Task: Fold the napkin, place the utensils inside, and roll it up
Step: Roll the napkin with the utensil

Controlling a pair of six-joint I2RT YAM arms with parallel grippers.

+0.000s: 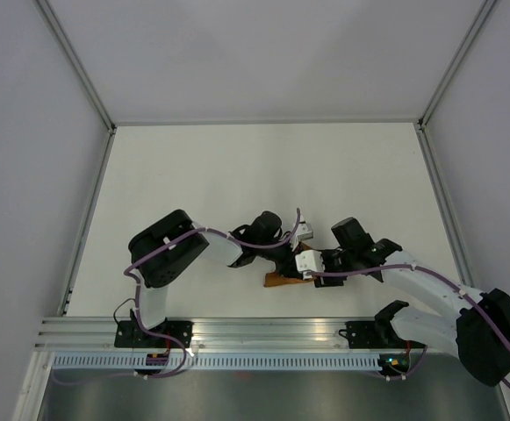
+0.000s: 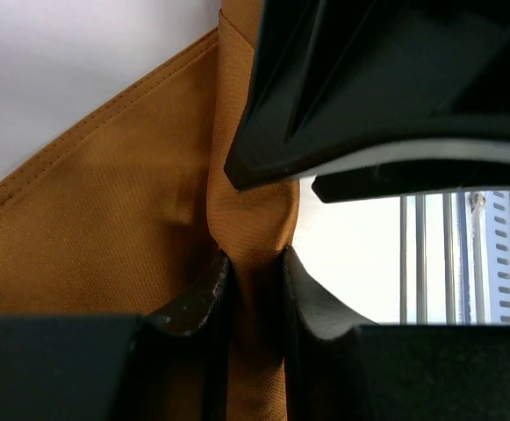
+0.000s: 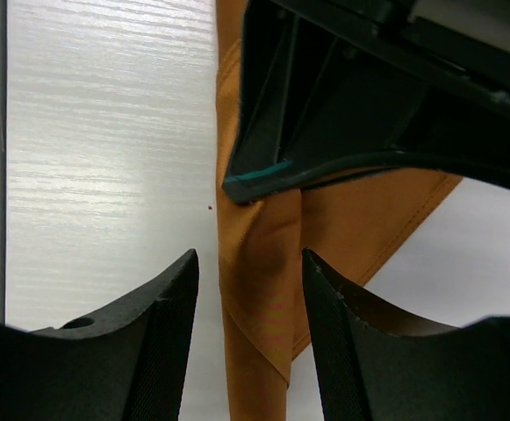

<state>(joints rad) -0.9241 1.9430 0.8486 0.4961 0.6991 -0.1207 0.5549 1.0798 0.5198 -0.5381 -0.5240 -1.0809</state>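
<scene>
The rust-orange napkin [image 1: 281, 281] lies near the table's front edge, mostly hidden under both wrists in the top view. One side of it is rolled into a narrow tube [image 2: 253, 210], with a flat flap [image 2: 96, 228] spreading to the left. My left gripper [image 2: 255, 263] is shut on that tube. My right gripper [image 3: 250, 263] faces it from the other end, open, its fingers [image 3: 162, 298] standing either side of the roll [image 3: 263, 289] with gaps. The two grippers nearly touch nose to nose [image 1: 304, 261]. The utensils are hidden.
The white table [image 1: 263, 175] stretches back to the grey walls and slanted frame posts [image 1: 79, 66]. An aluminium rail [image 1: 263, 331] holding both arm bases runs along the near edge, close in front of the napkin, and shows in the left wrist view [image 2: 439, 254].
</scene>
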